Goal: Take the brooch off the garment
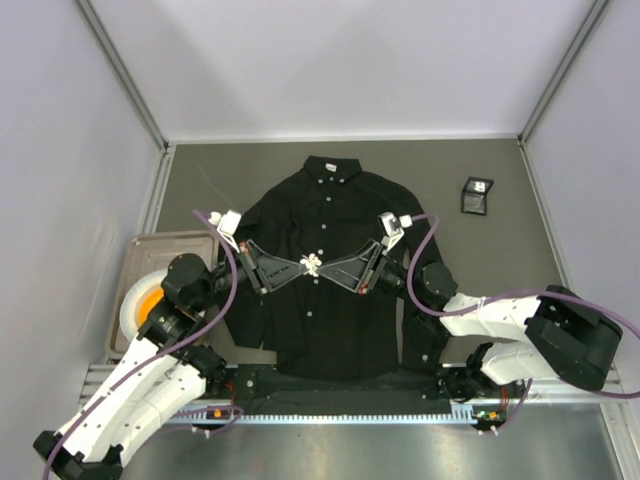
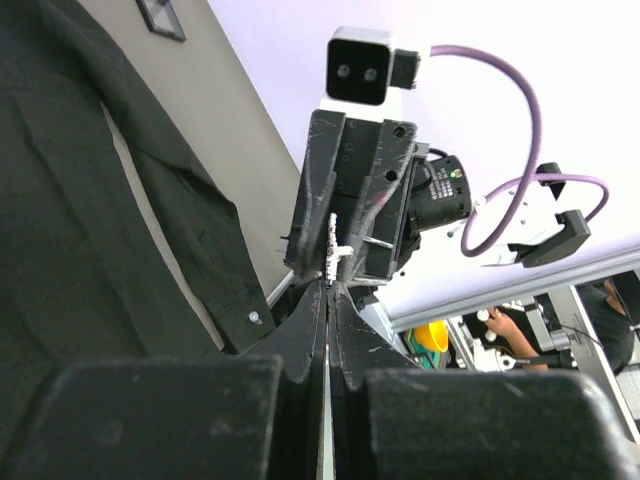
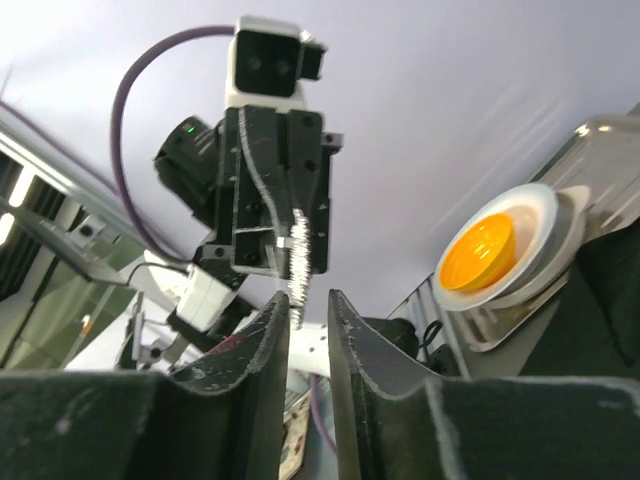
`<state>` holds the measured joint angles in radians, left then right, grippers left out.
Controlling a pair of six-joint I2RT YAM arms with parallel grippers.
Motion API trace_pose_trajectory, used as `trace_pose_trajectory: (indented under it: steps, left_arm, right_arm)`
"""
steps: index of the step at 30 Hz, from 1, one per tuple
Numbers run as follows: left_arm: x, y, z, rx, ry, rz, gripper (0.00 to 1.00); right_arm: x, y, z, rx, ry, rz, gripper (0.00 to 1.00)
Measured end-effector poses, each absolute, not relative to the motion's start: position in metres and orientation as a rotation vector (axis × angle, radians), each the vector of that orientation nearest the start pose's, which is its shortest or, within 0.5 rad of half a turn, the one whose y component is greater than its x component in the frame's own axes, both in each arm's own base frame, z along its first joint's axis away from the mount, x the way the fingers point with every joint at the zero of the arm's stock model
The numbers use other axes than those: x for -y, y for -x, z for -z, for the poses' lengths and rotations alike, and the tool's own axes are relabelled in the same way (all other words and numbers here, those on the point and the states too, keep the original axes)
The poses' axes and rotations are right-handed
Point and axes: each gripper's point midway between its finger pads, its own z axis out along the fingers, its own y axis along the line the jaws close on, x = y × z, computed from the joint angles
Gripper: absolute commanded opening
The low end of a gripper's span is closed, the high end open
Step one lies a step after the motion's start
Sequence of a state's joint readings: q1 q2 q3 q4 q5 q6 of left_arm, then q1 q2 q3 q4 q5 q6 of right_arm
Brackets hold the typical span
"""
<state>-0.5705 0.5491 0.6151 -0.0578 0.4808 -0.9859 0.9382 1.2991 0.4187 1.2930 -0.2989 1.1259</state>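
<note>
The black garment (image 1: 330, 330) lies flat in the middle of the table; it also fills the left of the left wrist view (image 2: 70, 200). The small white brooch (image 1: 312, 265) sits between my two grippers, which meet tip to tip over the shirt's chest. My left gripper (image 1: 303, 266) is shut, and the brooch (image 2: 333, 245) stands edge-on right at its fingertips (image 2: 328, 288). My right gripper (image 1: 322, 268) is open. In the right wrist view the brooch (image 3: 298, 255) is just above the gripper's (image 3: 308, 298) left fingertip, not clamped.
A small black square box (image 1: 477, 196) lies at the back right of the table. A metal tray (image 1: 150, 250) at the left edge holds a white plate with an orange bowl (image 1: 140, 305), also in the right wrist view (image 3: 495, 250).
</note>
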Motion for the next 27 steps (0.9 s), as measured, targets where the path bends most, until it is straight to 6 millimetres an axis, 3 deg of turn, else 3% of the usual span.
trace_pose_trajectory:
  steps: [6,10,18,23,27]
  left_arm:
    - [0.223,-0.145,-0.316,-1.755,-0.064,1.545,0.00]
    - [0.223,-0.146,-0.315,-1.757,-0.064,1.545,0.00]
    - [0.223,-0.147,-0.314,-1.759,-0.074,1.534,0.00]
    - [0.225,-0.149,-0.310,-1.773,-0.076,1.525,0.00]
    - [0.227,-0.152,-0.306,-1.793,-0.073,1.523,0.00]
  right_arm:
    - [-0.345,-0.162,-0.282,-1.445,0.135,-1.881,0.27]
    - [-0.346,-0.162,-0.279,-1.453,0.148,-1.867,0.43]
    - [-0.342,-0.154,-0.288,-1.415,0.224,-1.848,0.58]
    - [-0.345,-0.149,-0.302,-1.385,0.300,-1.830,0.59]
    - [-0.352,-0.153,-0.314,-1.379,0.334,-1.813,0.51]
